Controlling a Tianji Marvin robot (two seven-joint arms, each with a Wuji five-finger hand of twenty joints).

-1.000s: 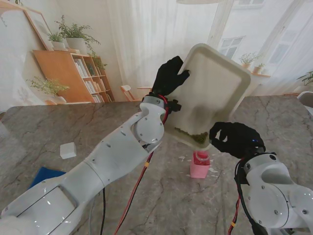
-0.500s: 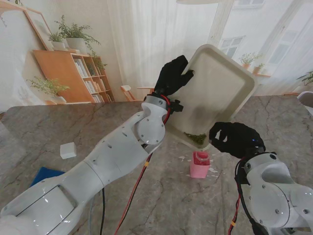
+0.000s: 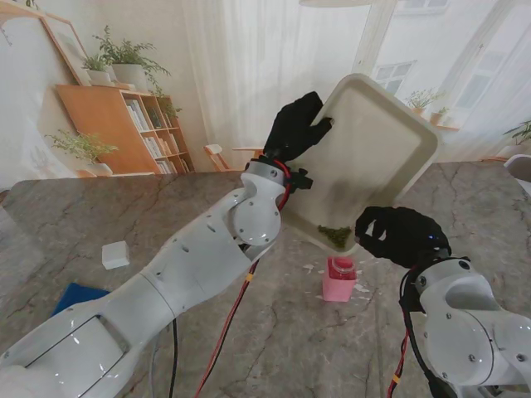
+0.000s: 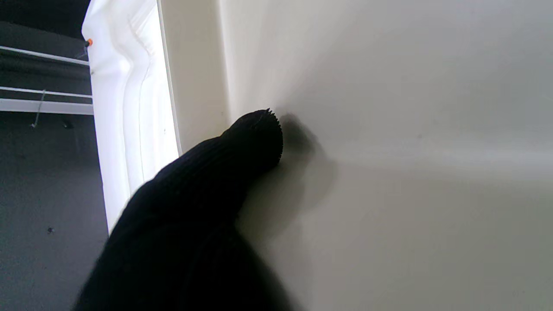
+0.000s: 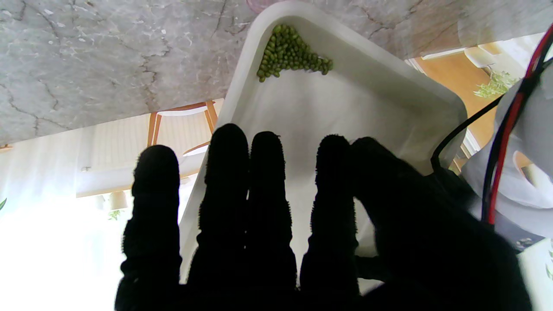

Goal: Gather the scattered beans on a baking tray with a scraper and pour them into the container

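My left hand [image 3: 296, 126] is shut on the rim of the white baking tray [image 3: 373, 157] and holds it lifted and steeply tilted. In the left wrist view its thumb [image 4: 242, 147] presses on the tray's inner face [image 4: 389, 172]. Green beans [image 3: 336, 235] lie piled in the tray's lowest corner, right above the pink container [image 3: 339, 279] that stands on the table. The right wrist view shows the same bean pile [image 5: 291, 54] in the tray corner [image 5: 345, 108]. My right hand [image 3: 401, 234] hovers beside that low corner with nothing in its fingers [image 5: 229, 172]. No scraper can be made out.
A small white block [image 3: 115, 254] and a blue flat thing [image 3: 75, 296] lie on the marble table [image 3: 99, 215] at my left. Pale specks lie around the container. A bookshelf [image 3: 124, 124] and a curtain stand beyond the table's far edge.
The tray has tipped steeper, its upper end swinging to the right. The beans have slid into a tighter, smaller pile in the low corner. My right hand has stayed put.
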